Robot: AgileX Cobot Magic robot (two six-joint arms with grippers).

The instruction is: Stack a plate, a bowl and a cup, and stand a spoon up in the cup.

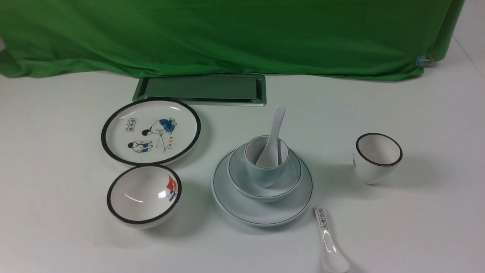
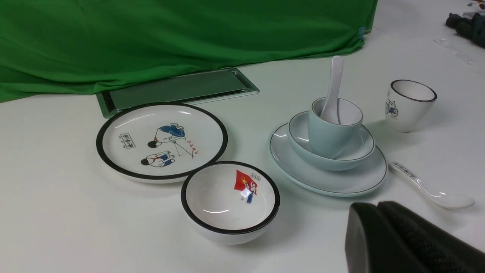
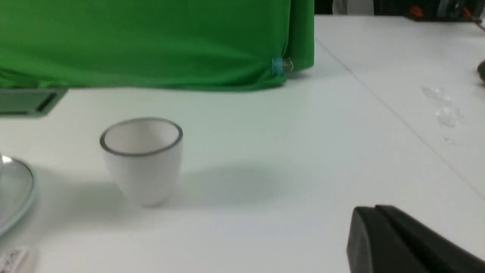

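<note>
The pale blue plate (image 1: 262, 214) lies near the middle of the table. The grey-blue bowl (image 1: 242, 184) sits on it, and the pale blue cup (image 1: 265, 172) stands in the bowl. The white spoon (image 1: 274, 129) stands in the cup, its handle leaning up and away. The left wrist view shows the same stack: plate (image 2: 341, 182), bowl (image 2: 354, 151), cup (image 2: 326, 136), spoon (image 2: 335, 81). My left gripper (image 2: 377, 204) is shut and empty, well short of the stack. My right gripper (image 3: 375, 207) is shut and empty over bare table; the plate's edge (image 3: 15, 189) shows in its view. Neither gripper shows in the front view.
A black-rimmed picture plate (image 1: 150, 131) and black-rimmed bowl (image 1: 144, 195) lie left of the stack. A black-rimmed white cup (image 1: 377, 157) stands to the right. A spoon with a marked handle (image 1: 329, 242) lies in front. A metal hatch (image 1: 201, 89) and green cloth (image 1: 227, 34) are behind.
</note>
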